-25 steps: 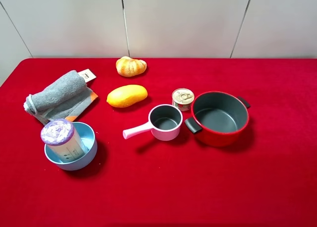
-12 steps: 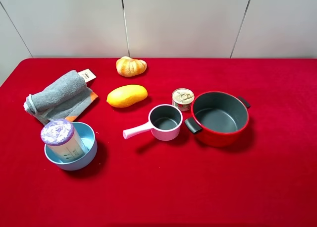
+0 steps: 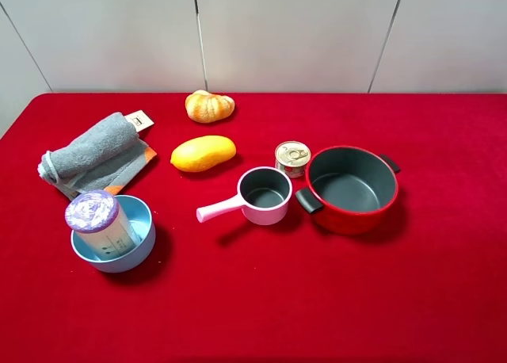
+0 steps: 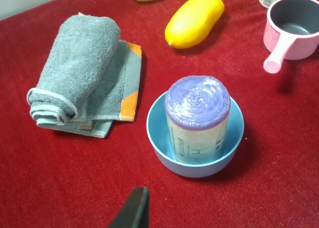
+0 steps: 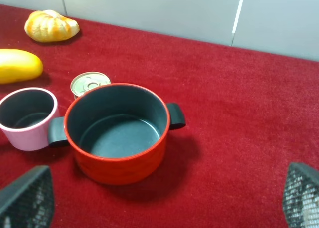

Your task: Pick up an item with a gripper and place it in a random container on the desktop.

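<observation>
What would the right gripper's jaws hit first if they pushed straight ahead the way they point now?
Most likely the round red two-handled pot, which sits left of centre ahead of the right gripper, between its spread jaws. The red cloth in front of the pot looks bare, though depth is hard to judge.

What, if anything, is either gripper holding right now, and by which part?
Nothing is held. The right gripper is open and empty above the red pot. The purple-topped cylinder stands free in the blue bowl, apart from the left gripper's one visible fingertip.

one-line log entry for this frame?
phase: placed | purple-topped beige cylinder: upright in light blue bowl | left tool: clear | right tool: open, empty
</observation>
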You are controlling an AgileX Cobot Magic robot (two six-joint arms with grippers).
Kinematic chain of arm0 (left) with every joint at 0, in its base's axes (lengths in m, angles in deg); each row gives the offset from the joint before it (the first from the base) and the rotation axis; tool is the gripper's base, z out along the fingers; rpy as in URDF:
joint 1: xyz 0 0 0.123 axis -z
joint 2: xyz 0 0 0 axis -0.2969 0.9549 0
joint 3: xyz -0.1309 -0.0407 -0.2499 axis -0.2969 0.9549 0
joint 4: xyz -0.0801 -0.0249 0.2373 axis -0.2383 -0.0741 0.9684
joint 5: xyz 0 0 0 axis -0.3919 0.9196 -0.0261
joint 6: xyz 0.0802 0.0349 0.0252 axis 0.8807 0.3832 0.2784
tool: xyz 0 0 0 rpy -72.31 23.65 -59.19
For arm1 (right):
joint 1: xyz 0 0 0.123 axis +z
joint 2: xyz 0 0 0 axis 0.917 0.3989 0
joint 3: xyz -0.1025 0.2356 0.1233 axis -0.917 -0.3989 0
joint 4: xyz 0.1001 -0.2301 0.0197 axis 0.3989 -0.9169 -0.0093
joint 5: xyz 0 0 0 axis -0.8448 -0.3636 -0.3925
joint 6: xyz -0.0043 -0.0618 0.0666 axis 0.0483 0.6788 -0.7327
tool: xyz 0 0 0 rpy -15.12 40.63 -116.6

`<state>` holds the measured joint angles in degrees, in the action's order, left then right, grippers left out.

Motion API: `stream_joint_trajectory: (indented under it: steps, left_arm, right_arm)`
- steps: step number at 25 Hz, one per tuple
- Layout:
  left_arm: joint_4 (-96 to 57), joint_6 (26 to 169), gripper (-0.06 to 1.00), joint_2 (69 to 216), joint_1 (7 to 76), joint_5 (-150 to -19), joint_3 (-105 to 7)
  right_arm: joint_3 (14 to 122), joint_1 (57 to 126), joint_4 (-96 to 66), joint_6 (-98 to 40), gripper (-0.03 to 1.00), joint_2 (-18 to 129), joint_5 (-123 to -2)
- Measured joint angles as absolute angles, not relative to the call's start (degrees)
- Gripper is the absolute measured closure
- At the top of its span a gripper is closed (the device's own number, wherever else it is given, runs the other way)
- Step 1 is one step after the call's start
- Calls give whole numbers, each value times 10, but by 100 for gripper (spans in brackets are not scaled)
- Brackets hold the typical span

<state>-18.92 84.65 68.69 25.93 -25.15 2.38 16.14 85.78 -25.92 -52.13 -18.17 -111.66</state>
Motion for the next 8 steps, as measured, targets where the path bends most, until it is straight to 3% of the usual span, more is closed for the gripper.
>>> stream_joint_trajectory:
  steps: [8]
  left_arm:
    - [-189,847,-5,687,259,-252,24]
  right_arm:
    - [161,858,-259,-521,27,-182,-1117]
